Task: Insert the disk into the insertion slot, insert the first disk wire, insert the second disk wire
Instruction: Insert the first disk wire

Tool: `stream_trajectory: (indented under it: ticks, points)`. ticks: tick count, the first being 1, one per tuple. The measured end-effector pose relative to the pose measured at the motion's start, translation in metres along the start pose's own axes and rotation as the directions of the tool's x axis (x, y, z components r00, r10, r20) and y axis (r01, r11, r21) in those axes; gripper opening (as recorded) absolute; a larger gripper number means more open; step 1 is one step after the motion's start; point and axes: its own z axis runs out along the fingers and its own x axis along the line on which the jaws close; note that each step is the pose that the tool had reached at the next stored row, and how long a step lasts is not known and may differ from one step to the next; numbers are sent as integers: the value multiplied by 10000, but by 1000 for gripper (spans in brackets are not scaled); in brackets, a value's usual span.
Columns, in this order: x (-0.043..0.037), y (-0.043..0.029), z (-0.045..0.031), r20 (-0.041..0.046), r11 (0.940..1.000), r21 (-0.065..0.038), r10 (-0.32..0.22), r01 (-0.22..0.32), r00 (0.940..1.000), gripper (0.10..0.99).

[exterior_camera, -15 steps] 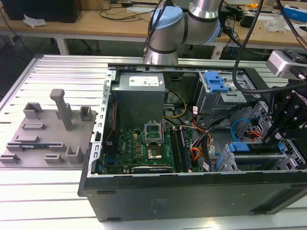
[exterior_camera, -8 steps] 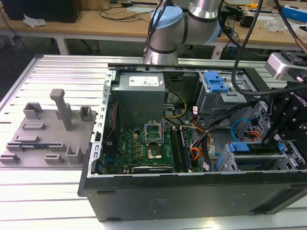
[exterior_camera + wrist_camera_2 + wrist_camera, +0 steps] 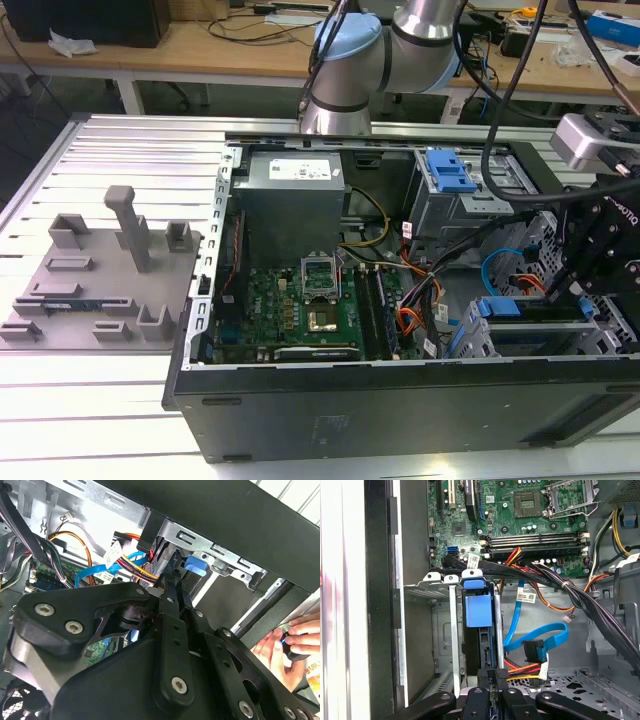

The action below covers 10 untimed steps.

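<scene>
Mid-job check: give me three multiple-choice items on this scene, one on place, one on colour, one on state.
1. The black claw is at: A the low grey perforated-metal drive cage; B the grey power supply box; C the grey fixture plate.
2. The thin flat looped cable is: A green; B light blue; C white.
3. The black computer case is: A shut; B lying open; C upright.
Key: A, claw sits at that cage's bay; B, its loop shows light blue; B, the green motherboard lies exposed.
</scene>
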Motion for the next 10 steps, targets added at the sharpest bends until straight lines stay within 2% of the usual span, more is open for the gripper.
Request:
stream_trajectory:
  ticks: [1, 2, 3, 5, 10]
  points:
    - [0, 0, 1, 0, 10000, 0, -1, 1, 10000, 176]
    - [1, 1, -3, -2, 10000, -1, -2, 2, 10000, 235]
    - [1, 2, -17, -6, 10000, -1, -2, 2, 10000, 235]
    - [4, 6, -65, -7, 10000, 0, -1, 1, 10000, 361]
    - [-17, 19, -231, -79, 10000, 4, 4, -4, 10000, 361]
